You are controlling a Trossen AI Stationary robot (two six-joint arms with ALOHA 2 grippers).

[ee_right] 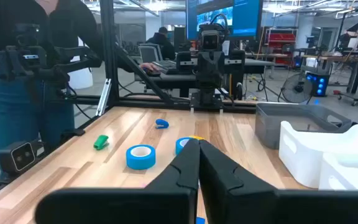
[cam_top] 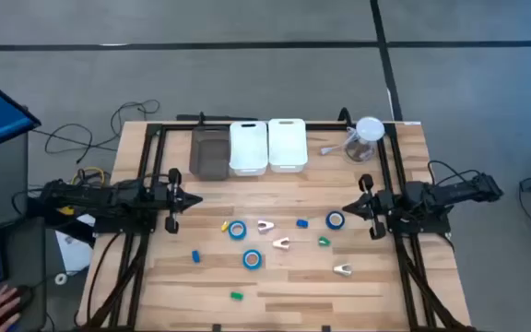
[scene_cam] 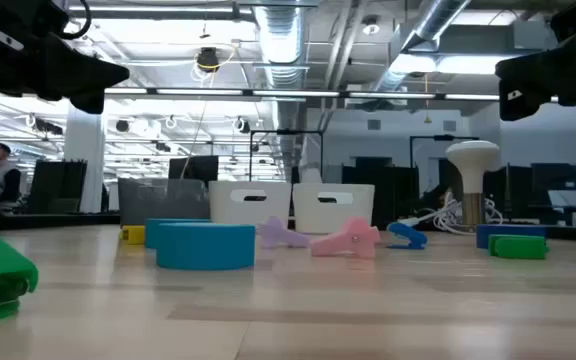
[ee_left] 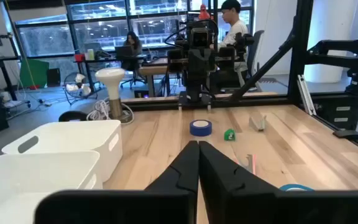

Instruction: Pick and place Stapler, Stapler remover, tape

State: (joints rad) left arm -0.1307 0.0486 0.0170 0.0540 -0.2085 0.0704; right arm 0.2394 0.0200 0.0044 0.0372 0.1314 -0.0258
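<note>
Left tool [cam_top: 194, 199]: fingers pressed together, holding nothing, hovering at the left side of the pale wooden worktop [cam_top: 376, 286].
Right tool [cam_top: 348, 210]: fingers pressed together, empty, at the right side, just beside one bright-blue ring-shaped tape roll [cam_top: 336, 220].
Two more blue tape rolls [cam_top: 237, 230] [cam_top: 252, 260]: mid-worktop, flat, well apart from both tools.

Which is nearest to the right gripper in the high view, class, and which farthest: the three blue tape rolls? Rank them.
From the right gripper, shut at the table's right side:
1. Right-hand tape roll, just beside its fingertips.
2. Tape roll toward the table's front, mid-table.
3. Tape roll left of centre, slightly farther; these last two are close.
</note>
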